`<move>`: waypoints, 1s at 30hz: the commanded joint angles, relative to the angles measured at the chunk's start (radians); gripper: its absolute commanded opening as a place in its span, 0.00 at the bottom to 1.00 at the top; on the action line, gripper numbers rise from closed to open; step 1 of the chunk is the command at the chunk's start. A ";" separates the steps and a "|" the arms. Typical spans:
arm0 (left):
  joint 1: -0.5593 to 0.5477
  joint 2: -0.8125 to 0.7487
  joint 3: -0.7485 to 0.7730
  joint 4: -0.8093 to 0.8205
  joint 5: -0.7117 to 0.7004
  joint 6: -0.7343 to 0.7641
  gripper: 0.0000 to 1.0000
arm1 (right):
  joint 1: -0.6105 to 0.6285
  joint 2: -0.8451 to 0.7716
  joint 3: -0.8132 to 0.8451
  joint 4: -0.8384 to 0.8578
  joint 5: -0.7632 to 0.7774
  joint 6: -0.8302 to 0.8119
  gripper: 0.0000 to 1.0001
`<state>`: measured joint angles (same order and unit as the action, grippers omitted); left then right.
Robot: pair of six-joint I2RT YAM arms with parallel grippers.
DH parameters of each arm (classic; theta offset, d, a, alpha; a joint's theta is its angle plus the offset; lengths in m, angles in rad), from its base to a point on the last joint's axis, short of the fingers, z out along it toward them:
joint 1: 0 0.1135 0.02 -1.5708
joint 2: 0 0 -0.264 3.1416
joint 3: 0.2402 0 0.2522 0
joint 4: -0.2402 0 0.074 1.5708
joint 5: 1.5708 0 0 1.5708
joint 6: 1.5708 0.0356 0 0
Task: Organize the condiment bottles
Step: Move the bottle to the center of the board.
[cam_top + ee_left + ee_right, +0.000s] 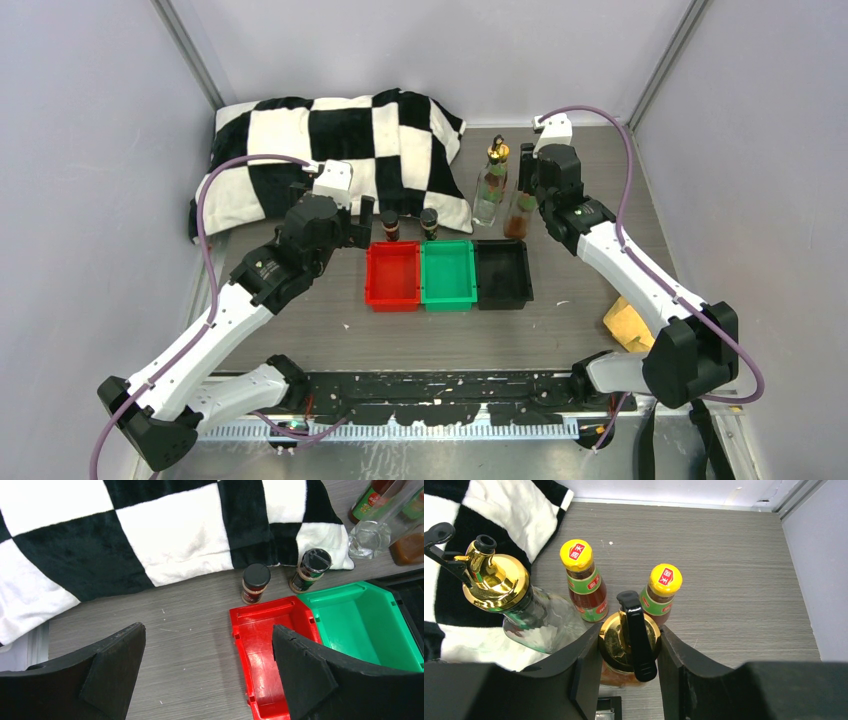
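Observation:
My right gripper (pixel 629 636) is shut on the gold pourer top of a tall glass bottle (pixel 626 672) holding orange-brown liquid, which stands just behind the black tray (pixel 502 272). A second clear glass bottle (pixel 514 597) stands to its left. Two reddish-brown bottles with yellow caps (pixel 583 580) (pixel 660 592) stand just beyond. Two short dark black-capped bottles (pixel 255 582) (pixel 311 570) stand behind the red tray (pixel 260 630) and green tray (pixel 360 620). My left gripper (pixel 210 645) is open over the table at the red tray's left edge, holding nothing.
A black-and-white checkered cushion (pixel 330 150) fills the back left, touching the clear bottle and close behind the short bottles. A yellow sponge-like object (pixel 628 325) lies near the right arm's base. Grey walls enclose the table on three sides.

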<state>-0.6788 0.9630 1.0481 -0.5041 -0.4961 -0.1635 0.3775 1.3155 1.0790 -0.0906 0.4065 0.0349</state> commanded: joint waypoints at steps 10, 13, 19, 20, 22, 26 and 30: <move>-0.005 -0.003 -0.004 0.050 0.004 0.004 0.98 | -0.005 -0.040 0.062 0.031 0.048 -0.010 0.01; -0.004 -0.004 -0.005 0.049 0.005 0.004 0.98 | -0.003 -0.042 0.065 0.029 0.057 -0.014 0.01; -0.004 -0.004 -0.006 0.049 0.007 0.002 0.98 | -0.009 -0.050 0.073 0.022 0.083 -0.023 0.01; -0.004 -0.004 -0.005 0.049 0.008 0.002 0.98 | -0.011 -0.051 0.073 0.020 0.087 -0.024 0.01; -0.003 -0.004 -0.006 0.049 0.008 0.002 0.98 | -0.014 -0.054 0.073 0.020 0.091 -0.021 0.01; -0.004 -0.007 -0.008 0.049 0.008 0.001 0.98 | -0.019 -0.058 0.072 0.021 0.103 -0.018 0.01; -0.004 -0.006 -0.009 0.049 0.007 0.001 0.98 | -0.030 -0.063 0.071 0.020 0.113 -0.018 0.01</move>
<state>-0.6788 0.9630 1.0409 -0.5041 -0.4957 -0.1638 0.3588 1.3060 1.0904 -0.1406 0.4755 0.0277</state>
